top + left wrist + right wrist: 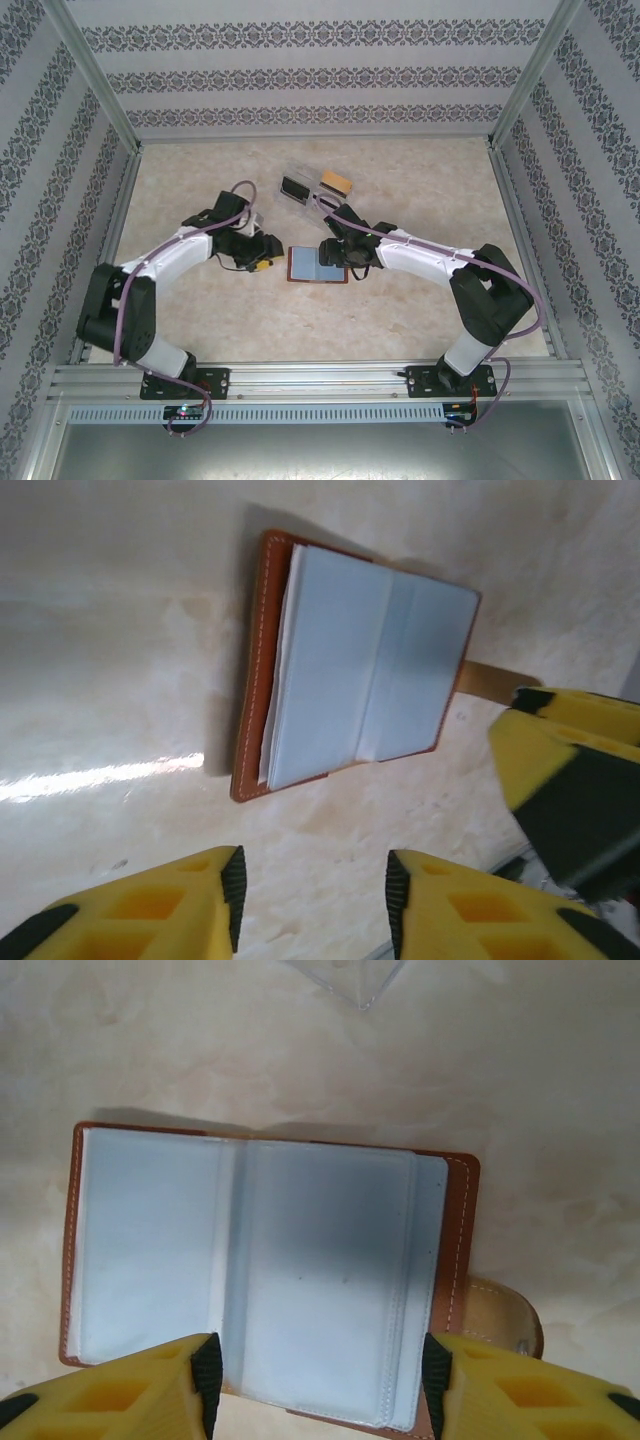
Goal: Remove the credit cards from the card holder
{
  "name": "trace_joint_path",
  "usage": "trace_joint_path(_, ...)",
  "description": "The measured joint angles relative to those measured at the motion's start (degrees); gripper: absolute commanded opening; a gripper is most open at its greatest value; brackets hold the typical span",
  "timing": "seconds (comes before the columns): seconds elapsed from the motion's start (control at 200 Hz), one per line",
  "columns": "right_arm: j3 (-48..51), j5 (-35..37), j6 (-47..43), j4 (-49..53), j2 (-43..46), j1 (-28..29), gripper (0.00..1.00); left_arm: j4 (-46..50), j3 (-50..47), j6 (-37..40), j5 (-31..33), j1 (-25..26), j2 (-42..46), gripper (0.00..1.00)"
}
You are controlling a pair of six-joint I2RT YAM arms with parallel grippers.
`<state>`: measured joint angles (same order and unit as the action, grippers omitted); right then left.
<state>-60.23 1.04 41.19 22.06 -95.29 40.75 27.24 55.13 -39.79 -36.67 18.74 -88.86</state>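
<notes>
**A:** How do the arms sit?

**B:** The left arm (170, 255) and right arm (430, 258) both reach in from the near edge. Their elbows are out and their wrists are bent toward the middle of the bench (400, 320), facing each other.

**A:** And the counts?

**B:** There is one card holder (260, 1270), lying open and flat with its blue-grey pockets up. There is one clear tray (316, 180) behind it, with two small pieces in it. One piece is yellow-orange (337, 182) and one is dark (295, 187). They are too small to tell whether they are cards.

**A:** The left end effector (315, 905)?

**B:** Its fingers are parted with bare bench between them and hold nothing. The holder lies just ahead of it, apart from the fingers.

**A:** The right end effector (318, 1380)?

**B:** Its fingers are spread fairly wide and grip nothing. It hangs over the holder's edge by the strap tab (500, 1320), with the pockets showing between the fingers. I cannot tell whether it touches the holder.
</notes>
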Motion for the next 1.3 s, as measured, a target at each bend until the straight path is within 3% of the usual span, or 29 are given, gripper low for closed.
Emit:
trace_joint_path(0.24,0.68,0.50,4.37,-0.98,-0.02,0.00,0.55,-0.79,5.70,-1.01,6.16,5.66,-7.65,0.37)
trace_joint_path(0.46,0.68,1.11,5.68,-1.29,-1.86,0.00,0.55,-0.74,8.22,-1.03,9.05,6.16,-11.87,0.27)
trace_joint_path(0.939,0.68,2.60,6.67,-1.07,-4.76,0.00,0.57,-0.72,9.94,-0.98,10.23,7.15,-16.74,0.26)
trace_joint_path(1.304,0.61,2.19,6.67,-1.27,-6.86,-0.13,0.44,-0.70,10.54,-0.94,9.75,7.30,-18.45,0.20)
